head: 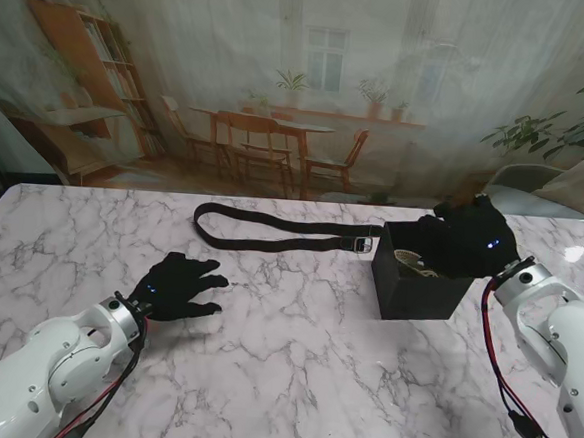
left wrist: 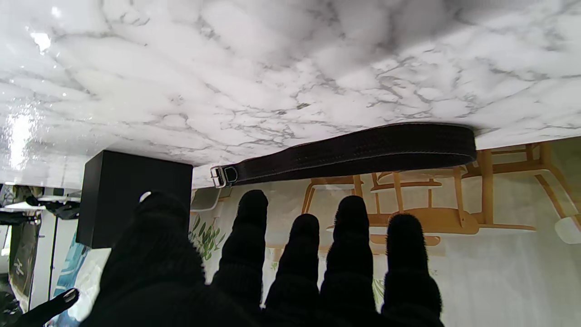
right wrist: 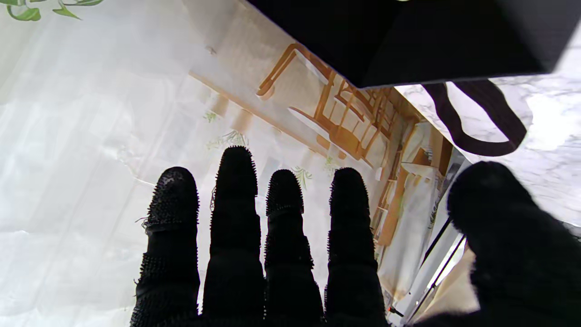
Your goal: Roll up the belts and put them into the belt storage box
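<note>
A dark belt [head: 270, 240] lies unrolled as a long flat loop on the marble table, its metal buckle [head: 362, 244] just short of the black storage box [head: 417, 288]. Something pale and rolled shows inside the box. My left hand [head: 177, 286] hovers open over the table, nearer to me than the belt, holding nothing. My right hand [head: 468, 238] is over the box's far right corner, fingers straight and spread, empty. The left wrist view shows the belt [left wrist: 363, 152], its buckle [left wrist: 219, 176] and the box [left wrist: 131, 195]. The right wrist view shows the box [right wrist: 408, 36] and the belt's loop end [right wrist: 476, 120].
The marble table [head: 291, 369] ends at a printed backdrop of a room with chairs. A grey chair [head: 535, 191] stands beyond the far right corner. Cables run along my right forearm [head: 554, 338].
</note>
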Robot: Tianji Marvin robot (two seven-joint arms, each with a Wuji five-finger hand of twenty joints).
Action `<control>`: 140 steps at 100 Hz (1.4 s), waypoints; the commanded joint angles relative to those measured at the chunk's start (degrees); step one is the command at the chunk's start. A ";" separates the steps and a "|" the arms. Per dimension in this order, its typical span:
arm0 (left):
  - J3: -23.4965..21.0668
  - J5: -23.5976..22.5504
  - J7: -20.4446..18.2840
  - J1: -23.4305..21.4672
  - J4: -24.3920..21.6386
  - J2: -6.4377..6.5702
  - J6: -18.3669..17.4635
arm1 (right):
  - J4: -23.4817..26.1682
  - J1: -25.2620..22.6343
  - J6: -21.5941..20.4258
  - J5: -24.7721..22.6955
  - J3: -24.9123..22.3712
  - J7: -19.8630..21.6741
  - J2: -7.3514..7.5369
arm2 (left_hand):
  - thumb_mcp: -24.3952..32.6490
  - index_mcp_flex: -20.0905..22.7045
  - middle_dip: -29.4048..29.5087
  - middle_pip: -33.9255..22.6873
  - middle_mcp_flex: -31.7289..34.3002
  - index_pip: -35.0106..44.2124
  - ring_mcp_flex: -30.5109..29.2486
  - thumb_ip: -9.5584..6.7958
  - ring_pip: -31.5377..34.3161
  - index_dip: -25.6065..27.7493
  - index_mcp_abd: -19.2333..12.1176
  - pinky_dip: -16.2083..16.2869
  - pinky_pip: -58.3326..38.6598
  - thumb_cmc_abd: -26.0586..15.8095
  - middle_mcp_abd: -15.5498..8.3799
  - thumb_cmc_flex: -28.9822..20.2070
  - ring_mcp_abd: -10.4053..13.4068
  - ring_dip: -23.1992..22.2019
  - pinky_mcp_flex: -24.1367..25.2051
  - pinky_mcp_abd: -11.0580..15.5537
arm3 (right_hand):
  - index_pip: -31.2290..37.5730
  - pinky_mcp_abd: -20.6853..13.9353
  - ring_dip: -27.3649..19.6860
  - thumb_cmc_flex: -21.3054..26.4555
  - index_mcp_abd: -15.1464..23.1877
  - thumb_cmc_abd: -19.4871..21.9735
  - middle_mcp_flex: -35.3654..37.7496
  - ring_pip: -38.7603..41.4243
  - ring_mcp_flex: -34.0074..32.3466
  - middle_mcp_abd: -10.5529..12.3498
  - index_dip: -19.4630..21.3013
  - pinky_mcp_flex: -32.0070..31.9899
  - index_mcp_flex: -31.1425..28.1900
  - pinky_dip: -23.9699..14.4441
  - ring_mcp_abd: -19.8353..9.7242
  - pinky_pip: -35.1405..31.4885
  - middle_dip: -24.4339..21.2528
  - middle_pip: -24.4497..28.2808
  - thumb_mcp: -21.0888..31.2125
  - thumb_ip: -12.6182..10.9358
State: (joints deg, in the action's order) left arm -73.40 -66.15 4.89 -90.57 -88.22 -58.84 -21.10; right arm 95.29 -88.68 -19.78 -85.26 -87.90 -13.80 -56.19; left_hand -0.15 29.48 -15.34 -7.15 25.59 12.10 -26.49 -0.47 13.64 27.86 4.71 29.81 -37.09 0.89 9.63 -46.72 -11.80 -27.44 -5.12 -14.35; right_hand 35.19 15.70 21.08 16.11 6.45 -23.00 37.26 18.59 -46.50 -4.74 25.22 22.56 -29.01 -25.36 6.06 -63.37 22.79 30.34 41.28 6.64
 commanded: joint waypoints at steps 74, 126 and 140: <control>-2.19 6.14 -5.55 13.90 11.18 0.31 -0.63 | 2.15 -11.20 8.20 4.65 6.24 -14.74 -2.66 | -1.80 -7.49 6.40 5.29 -12.30 -6.52 5.81 1.17 -4.20 -5.52 -1.50 -2.17 4.18 -1.99 -1.80 2.14 1.83 4.65 2.17 1.97 | -4.08 4.67 0.34 2.34 2.02 1.88 5.80 -3.45 0.70 0.16 1.24 -3.70 -4.98 -0.26 0.67 3.32 0.38 -6.28 -4.69 -2.12; 18.29 12.81 -6.83 33.55 32.15 0.15 3.99 | 0.79 -12.50 10.10 6.22 7.24 -18.13 -3.14 | -1.45 -14.58 10.90 7.89 -19.39 -11.14 13.94 1.51 -7.23 -11.67 -3.99 -5.53 15.68 12.31 -8.25 15.00 5.95 7.95 5.50 10.38 | -4.32 4.97 0.51 2.76 1.94 2.14 5.90 -3.53 1.24 0.15 1.83 -4.51 -5.15 -0.73 0.86 3.81 1.09 -6.35 -5.19 -2.25; 24.79 14.91 -5.77 37.72 36.57 -0.37 4.78 | 0.54 -12.75 10.05 6.49 6.94 -18.78 -3.22 | -0.80 -13.72 9.95 7.86 -19.53 -7.25 15.12 1.09 -6.95 -8.47 -4.76 -5.48 15.43 16.24 -7.84 12.43 7.07 8.29 5.57 12.41 | -4.37 4.97 0.53 2.86 1.86 2.19 5.72 -3.53 1.39 0.17 1.93 -4.71 -5.06 -0.83 0.80 3.91 1.21 -6.33 -5.30 -2.27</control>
State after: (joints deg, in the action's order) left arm -49.53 -51.33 -0.49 -54.13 -52.49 -58.29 -16.76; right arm 96.17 -100.93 -9.87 -78.80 -80.83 -32.30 -59.25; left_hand -1.58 15.68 -5.40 -0.05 8.72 3.87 -13.56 -0.45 7.75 18.31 1.65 24.92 -23.33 14.86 2.33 -34.01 -5.93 -19.67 -0.44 -3.68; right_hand 31.83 18.46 21.07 17.42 7.34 -22.43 42.97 17.33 -46.52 -4.69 25.94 18.89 -33.41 -25.68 6.06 -60.56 23.65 25.05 37.23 6.01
